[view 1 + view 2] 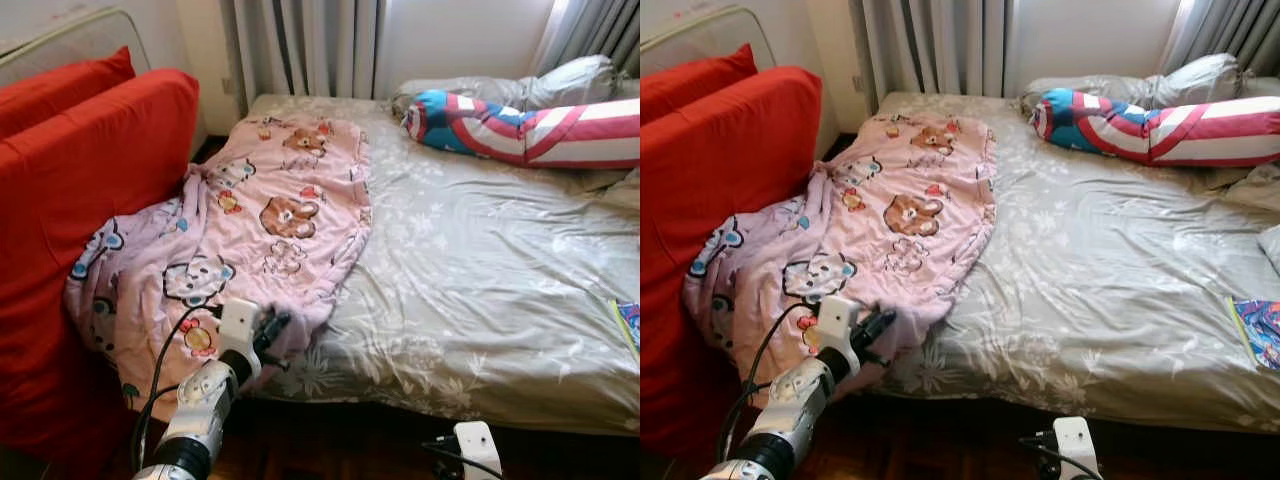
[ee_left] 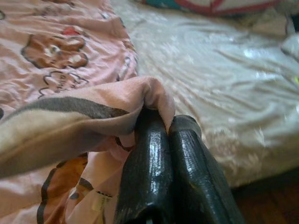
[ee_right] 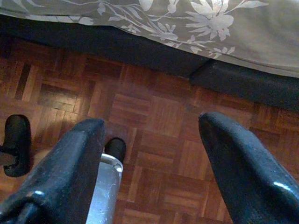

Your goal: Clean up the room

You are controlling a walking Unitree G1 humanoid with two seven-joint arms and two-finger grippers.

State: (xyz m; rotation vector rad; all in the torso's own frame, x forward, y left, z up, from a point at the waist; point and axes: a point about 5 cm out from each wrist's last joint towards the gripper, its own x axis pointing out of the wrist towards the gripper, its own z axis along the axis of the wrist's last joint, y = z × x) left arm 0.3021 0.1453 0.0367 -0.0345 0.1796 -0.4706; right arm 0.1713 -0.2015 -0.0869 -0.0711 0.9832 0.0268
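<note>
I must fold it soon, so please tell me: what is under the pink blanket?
The pink blanket lies on the grey floral sheet, its left part draped against the red cushions. Whatever it covers stays hidden.

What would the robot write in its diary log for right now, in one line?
left gripper: shut on pink blanket edge, near bed corner | right gripper: open, idle above wooden floor | blanket: rumpled, not folded

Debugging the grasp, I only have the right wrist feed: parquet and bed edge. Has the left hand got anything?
Observer: Yes. The left hand is shut on the pink blanket, pinching a fold at its lower edge.
Operator: Where does the blanket lie?
Observer: Spread over the bed's left side, one side bunched against the red sofa.
Operator: Anything else on the bed?
Observer: A striped bolster pillow at the head.
</note>
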